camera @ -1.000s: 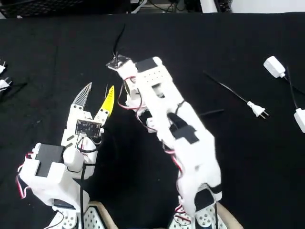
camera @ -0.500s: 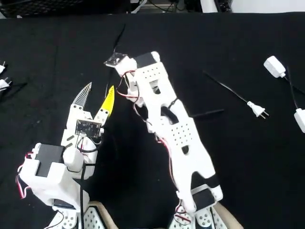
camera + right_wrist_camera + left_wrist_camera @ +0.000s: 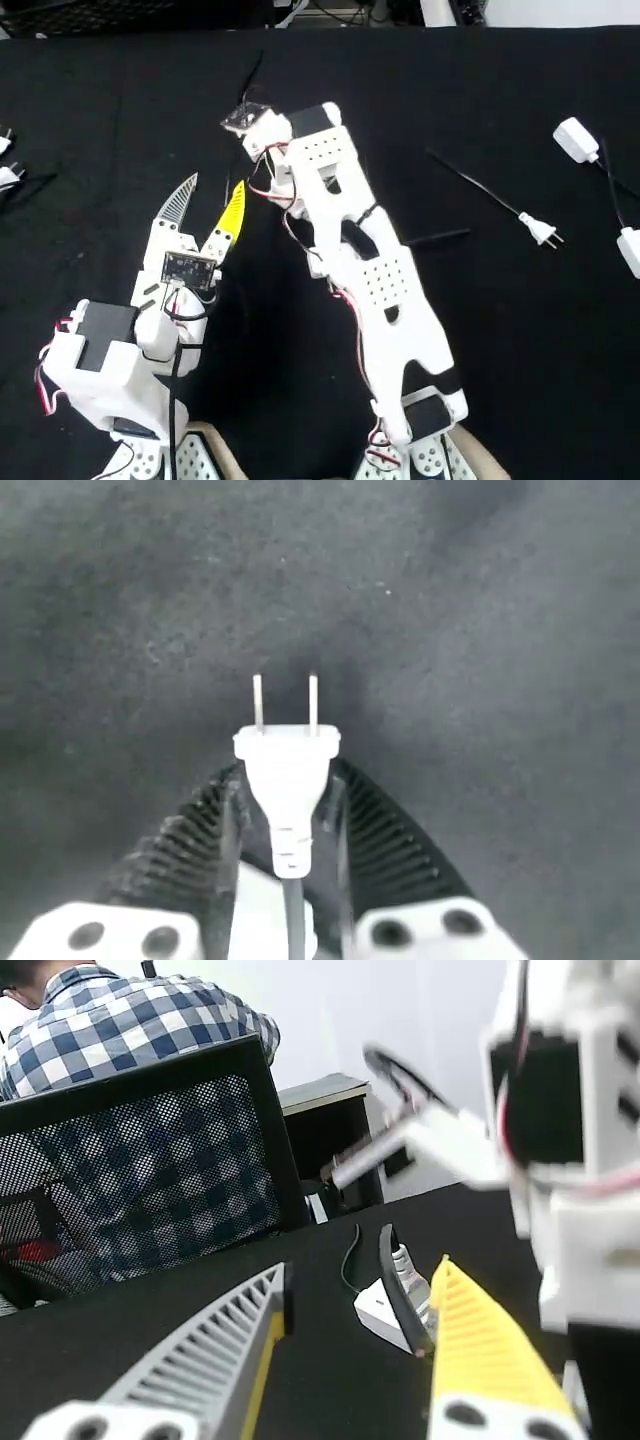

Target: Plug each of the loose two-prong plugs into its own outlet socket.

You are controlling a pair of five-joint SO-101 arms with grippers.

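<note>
The plug [image 3: 287, 765], clamped between the right gripper's [image 3: 286, 780] fingers over the table's [image 3: 480, 350] far middle while the left gripper [image 3: 214, 184] is held wide open and empty, should be squared to a socket's [image 3: 575, 138] slots before being pushed; the right arm [image 3: 370, 270] has been stretched flatter since a second ago.

Left gripper [image 3: 360, 1265] spread wide, grey ribbed finger [image 3: 215, 1345] and yellow finger [image 3: 480, 1345] well apart, white connector [image 3: 378, 1312] with black cable [image 3: 395, 1290] lay between them on black table [image 3: 100, 1322], other arm's white body [image 3: 585, 1160] loomed close, mesh chair [image 3: 150, 1160] stood behind.
</note>
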